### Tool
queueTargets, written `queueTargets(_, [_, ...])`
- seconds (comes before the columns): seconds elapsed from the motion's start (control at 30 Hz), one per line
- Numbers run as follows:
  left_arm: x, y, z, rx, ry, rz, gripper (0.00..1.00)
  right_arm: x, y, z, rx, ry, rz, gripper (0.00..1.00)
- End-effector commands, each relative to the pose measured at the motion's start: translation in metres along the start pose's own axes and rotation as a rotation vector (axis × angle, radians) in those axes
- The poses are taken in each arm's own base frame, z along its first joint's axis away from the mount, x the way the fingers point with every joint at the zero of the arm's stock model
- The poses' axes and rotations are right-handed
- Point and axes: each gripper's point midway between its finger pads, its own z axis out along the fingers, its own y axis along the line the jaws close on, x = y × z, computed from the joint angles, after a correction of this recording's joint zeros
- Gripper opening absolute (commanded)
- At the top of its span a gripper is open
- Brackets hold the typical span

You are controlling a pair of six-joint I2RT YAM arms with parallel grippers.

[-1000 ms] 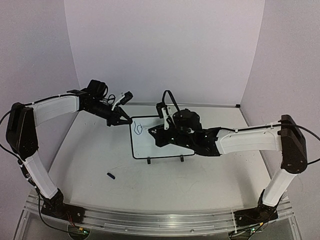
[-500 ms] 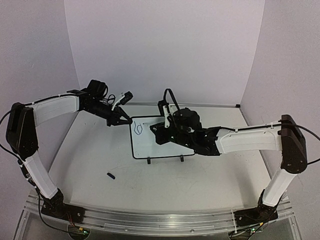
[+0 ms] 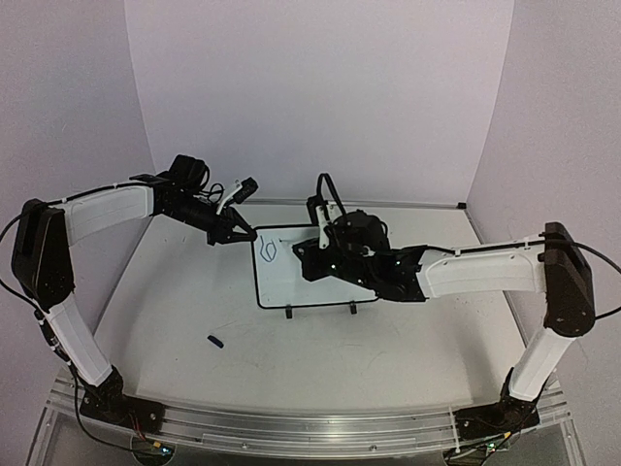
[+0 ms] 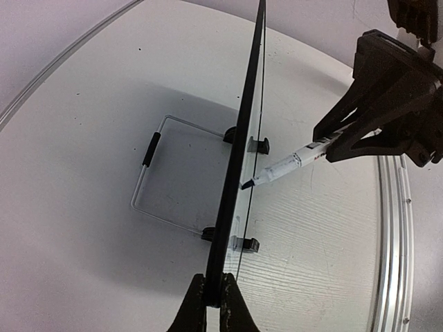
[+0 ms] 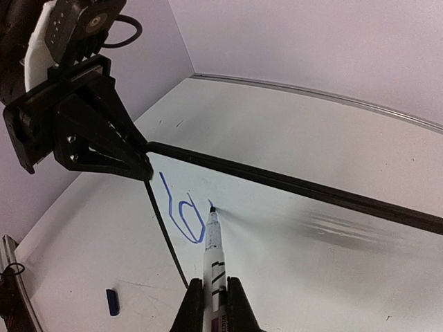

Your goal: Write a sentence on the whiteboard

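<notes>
Blue lettering (image 5: 181,211) is showing on the whiteboard (image 3: 277,282). Left pincer (image 4: 214,294) is clamping its frame; right pincer (image 5: 214,297) is gripping a marker (image 5: 212,238).

The right arm (image 3: 475,272) covers the right half of the whiteboard (image 3: 277,282).

White arm shells (image 3: 102,212), black joints (image 3: 568,277) and black cables (image 3: 330,186) (looping at each wrist).
</notes>
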Motion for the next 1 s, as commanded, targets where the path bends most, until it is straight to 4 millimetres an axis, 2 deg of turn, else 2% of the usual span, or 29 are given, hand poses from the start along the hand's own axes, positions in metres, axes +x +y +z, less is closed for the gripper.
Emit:
queueTargets(0.0, [0.0, 0.01, -0.008, -0.082, 0.027, 0.037, 0.0, 0.021, -0.012, 0.005, 0.04, 0.042, 0.011, 0.0])
queueTargets(0.17, [0.0, 0.01, -0.009, -0.084, 0.028, 0.038, 0.0, 0.031, -0.016, 0.008, 0.057, 0.066, 0.013, 0.0])
queueTargets(0.7, [0.0, 0.01, -0.01, -0.091, 0.028, 0.041, 0.0, 0.039, -0.019, 0.012, 0.08, 0.103, 0.017, 0.0])
queueTargets(0.83, [-0.001, 0.01, -0.01, -0.093, 0.026, 0.043, 0.0, 0.035, -0.021, 0.01, 0.087, 0.095, 0.018, 0.0])
queueTargets(0.97, [-0.001, 0.01, -0.01, -0.092, 0.027, 0.043, 0.0, 0.022, -0.019, 0.005, 0.091, 0.059, 0.016, 0.0])
